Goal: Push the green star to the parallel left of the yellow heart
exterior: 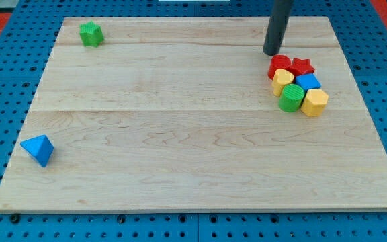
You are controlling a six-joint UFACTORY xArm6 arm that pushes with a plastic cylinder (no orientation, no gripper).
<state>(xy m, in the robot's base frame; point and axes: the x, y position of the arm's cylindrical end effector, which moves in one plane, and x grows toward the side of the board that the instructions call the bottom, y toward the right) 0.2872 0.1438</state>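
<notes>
The green star (91, 33) lies near the board's top left corner. The yellow heart (283, 81) sits far away at the view's right, packed in a tight cluster of blocks. My tip (272, 52) stands just behind that cluster, close to the red block (279, 65) and behind the heart. The tip is far to the right of the green star.
The cluster also holds a red star (302, 66), a blue block (308, 82), a green cylinder (291, 98) and a yellow hexagon-like block (314, 102). A blue triangle block (37, 149) lies at the lower left. The wooden board (180, 134) rests on a blue pegboard.
</notes>
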